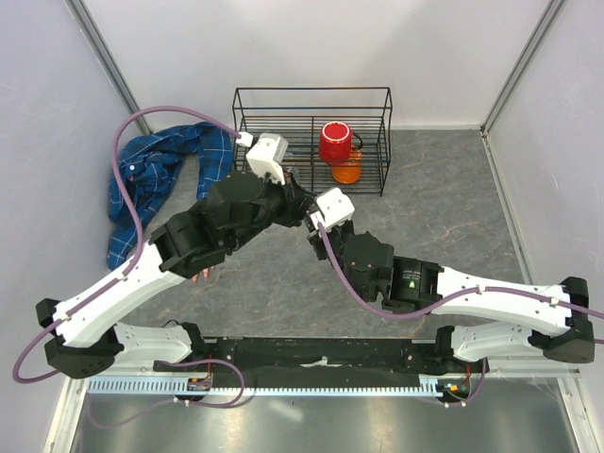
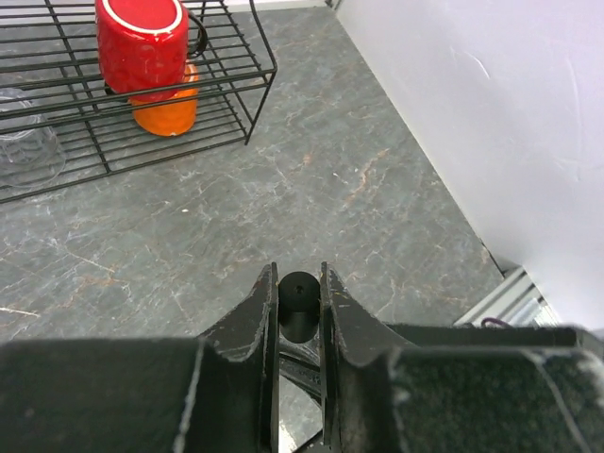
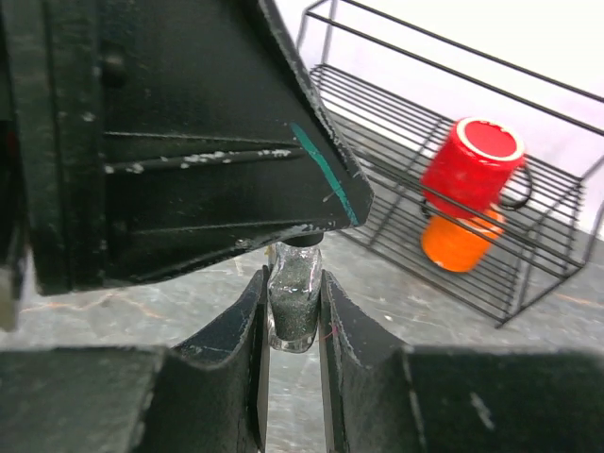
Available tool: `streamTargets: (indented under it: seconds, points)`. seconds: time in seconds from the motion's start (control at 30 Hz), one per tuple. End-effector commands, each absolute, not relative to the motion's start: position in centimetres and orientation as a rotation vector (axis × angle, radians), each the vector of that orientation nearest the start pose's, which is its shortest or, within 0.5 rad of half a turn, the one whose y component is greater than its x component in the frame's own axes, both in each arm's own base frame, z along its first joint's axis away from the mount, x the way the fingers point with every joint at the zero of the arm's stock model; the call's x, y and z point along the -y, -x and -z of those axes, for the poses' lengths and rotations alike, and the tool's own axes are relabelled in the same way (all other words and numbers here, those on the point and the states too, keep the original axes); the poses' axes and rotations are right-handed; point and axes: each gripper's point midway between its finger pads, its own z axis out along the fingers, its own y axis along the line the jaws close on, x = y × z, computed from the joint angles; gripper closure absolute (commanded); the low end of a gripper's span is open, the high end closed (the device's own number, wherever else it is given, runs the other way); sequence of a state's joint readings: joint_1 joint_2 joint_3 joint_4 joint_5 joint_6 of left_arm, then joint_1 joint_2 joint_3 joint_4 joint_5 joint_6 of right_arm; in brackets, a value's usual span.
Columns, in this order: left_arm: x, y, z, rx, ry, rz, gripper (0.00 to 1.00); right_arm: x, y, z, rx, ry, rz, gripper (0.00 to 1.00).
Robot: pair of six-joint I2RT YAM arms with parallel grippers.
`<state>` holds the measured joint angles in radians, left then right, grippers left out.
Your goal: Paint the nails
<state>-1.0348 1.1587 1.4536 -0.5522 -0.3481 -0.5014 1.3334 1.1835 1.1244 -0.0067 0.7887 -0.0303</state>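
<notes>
Left pincer clamps black cap, right pincer grips small bottle right under it. Fake hand lies on bench well left of both, mostly hidden beneath left arm; nails too small to see.

Probably a lab test cell: white panel walls around a grey tabletop.

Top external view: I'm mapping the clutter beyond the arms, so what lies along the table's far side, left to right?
Blue plaid sleeve → black wire rack → red mug inside the rack's right half.
</notes>
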Motion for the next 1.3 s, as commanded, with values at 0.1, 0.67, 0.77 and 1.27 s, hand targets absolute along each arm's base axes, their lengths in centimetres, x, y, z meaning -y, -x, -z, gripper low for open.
streamTargets:
  seconds: [0.1, 0.67, 0.77, 1.27]
  points:
    - [30.7, -20.7, -40.3, -1.843, -0.281, 0.874, 0.68, -33.0, -17.9, -39.4, -1.373, 0.516, -0.632, 1.0]
    - [23.7, -14.5, -46.3, -1.686, -0.394, 1.015, 0.06, -33.1, -13.6, -36.6, -1.357, 0.77, -0.85, 1.0]
    - [22.5, -13.5, -45.6, -1.758, -0.435, 0.981, 0.22, -33.2, -12.8, -36.1, -1.354, 0.826, -0.88, 1.0]
    - [24.1, -10.1, -40.4, -2.117, -0.705, 0.961, 0.28, -33.6, -11.2, -35.0, -1.364, 1.031, -0.866, 1.0]
